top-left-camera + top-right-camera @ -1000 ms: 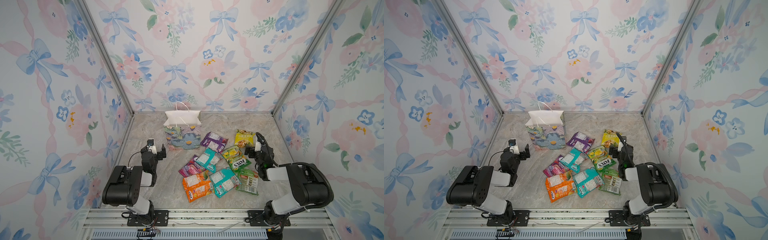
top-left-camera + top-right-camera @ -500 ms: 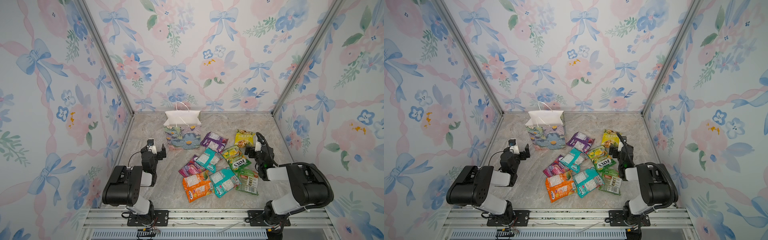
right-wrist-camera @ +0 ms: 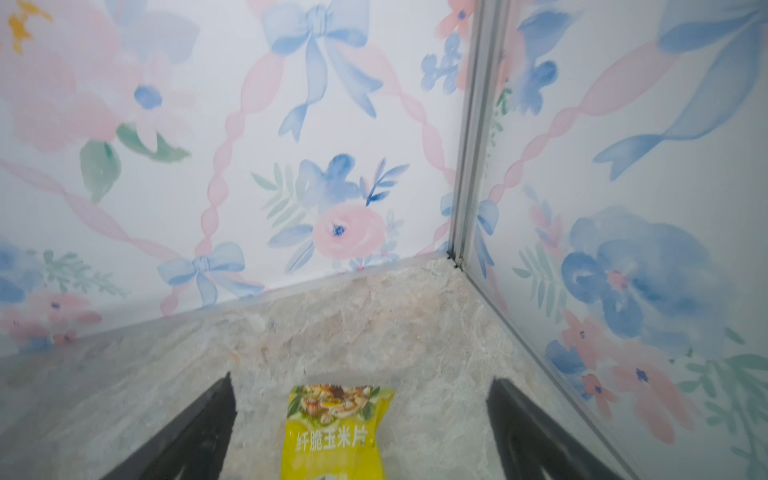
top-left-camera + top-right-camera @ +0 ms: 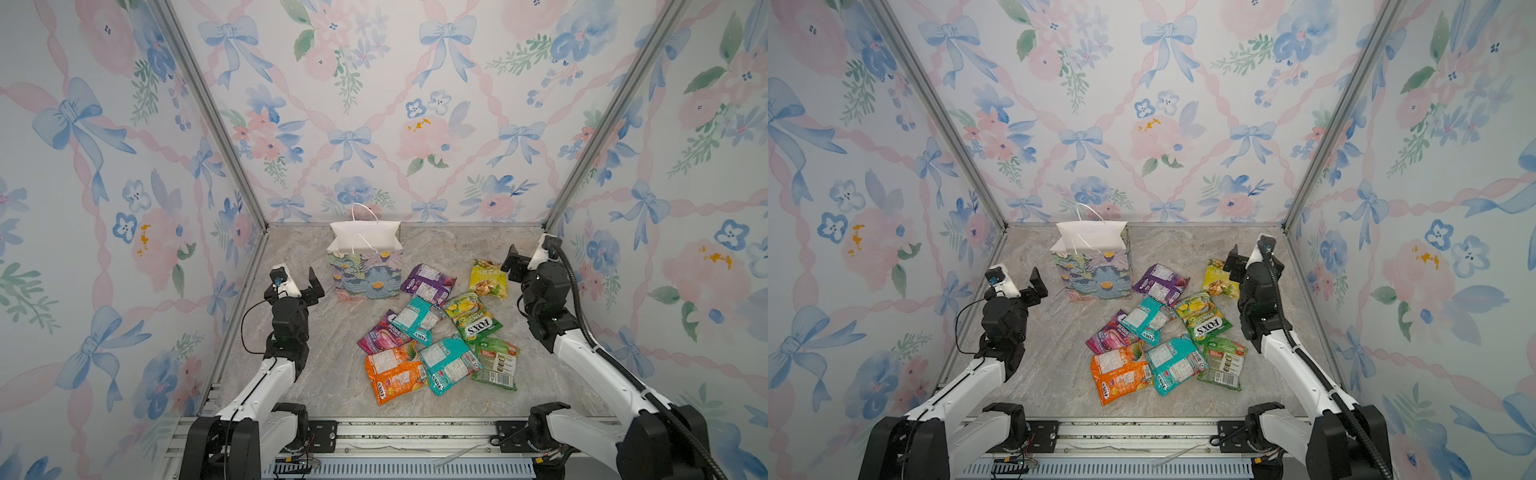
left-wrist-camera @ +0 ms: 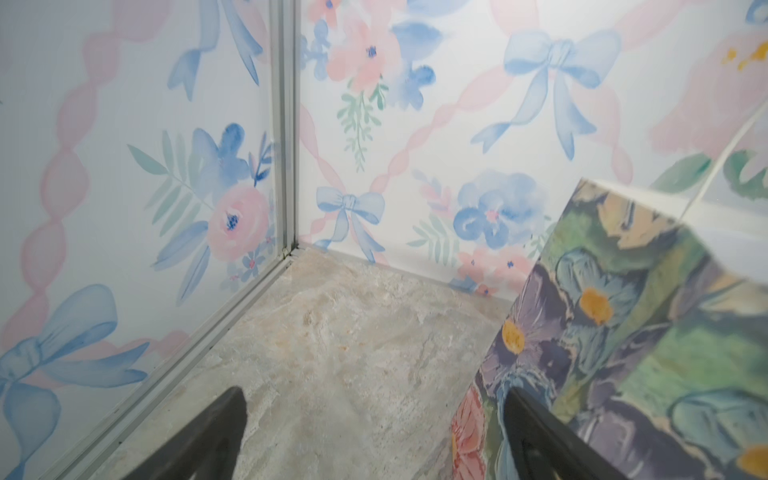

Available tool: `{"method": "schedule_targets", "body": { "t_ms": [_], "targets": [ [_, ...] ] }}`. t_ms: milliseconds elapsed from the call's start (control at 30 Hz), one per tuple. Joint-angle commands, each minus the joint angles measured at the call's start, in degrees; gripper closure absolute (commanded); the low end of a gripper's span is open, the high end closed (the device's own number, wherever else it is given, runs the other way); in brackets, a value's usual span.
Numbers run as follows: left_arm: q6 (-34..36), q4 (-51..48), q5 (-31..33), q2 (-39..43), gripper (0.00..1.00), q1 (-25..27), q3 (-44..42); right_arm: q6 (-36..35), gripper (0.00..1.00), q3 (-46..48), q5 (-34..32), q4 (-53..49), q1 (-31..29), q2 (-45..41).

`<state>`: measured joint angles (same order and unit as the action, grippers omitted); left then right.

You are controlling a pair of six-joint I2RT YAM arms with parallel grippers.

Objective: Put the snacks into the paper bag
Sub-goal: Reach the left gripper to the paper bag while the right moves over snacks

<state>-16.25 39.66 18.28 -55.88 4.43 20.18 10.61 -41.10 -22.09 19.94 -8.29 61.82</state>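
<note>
Alignment looked off: yellow packet (image 3: 336, 432) lay flat on floor (image 3: 374, 316), well below right gripper (image 3: 361, 378) fingers, which were spread wide, nothing held. Long axis ran straight ahead of fingers, so closing lower down would pinch narrow width, I reckon. Right gripper way nearer than left gripper (image 5: 374, 390), which gaped empty too; paper bag (image 5: 623, 332) upright just beside one finger, touching or not, couldn't tell. Heaped off to bag side of right fingers: other snacks (image 4: 415, 320). Nothing blocking.
</note>
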Motion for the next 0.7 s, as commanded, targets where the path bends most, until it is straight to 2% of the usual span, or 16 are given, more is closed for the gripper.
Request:
{"method": "schedule_targets", "body": {
  "t_ms": [0,67,133,300,367,500,567,667],
  "targets": [
    [-10.71,-7.57,-1.43,5.77,0.02,-0.44,2.10,12.89,0.03,1.34,12.54,-7.83,7.31,-0.94],
    [-8.58,-15.55,-2.87,8.79,0.02,-1.13,6.14,13.68,0.03,-0.93,11.66,-11.95,6.90,-0.71],
    [-8.49,-25.67,-3.40,9.44,0.02,-2.86,11.97,12.16,0.03,-5.50,7.54,-19.91,4.53,0.49],
    [-5.73,-46.01,-13.18,5.16,0.09,-7.25,28.57,9.49,0.04,-16.55,-0.33,-38.05,-2.60,4.98],
    [-2.96,-52.61,-18.69,2.09,0.11,-7.76,35.31,8.13,0.03,-18.80,-0.24,-41.51,-5.30,6.83],
    [0.52,-59.24,-29.34,-3.93,0.12,-7.83,45.21,6.43,0.03,-22.59,1.34,-46.03,-9.18,10.89],
    [1.96,-62.60,-34.48,-7.68,0.17,-7.81,49.90,5.71,0.03,-24.86,2.51,-48.42,-10.78,13.26],
    [4.15,-67.61,-37.57,-13.30,0.23,-7.79,56.67,4.46,0.03,-27.15,3.09,-50.27,-13.43,15.61]
  ]
}}
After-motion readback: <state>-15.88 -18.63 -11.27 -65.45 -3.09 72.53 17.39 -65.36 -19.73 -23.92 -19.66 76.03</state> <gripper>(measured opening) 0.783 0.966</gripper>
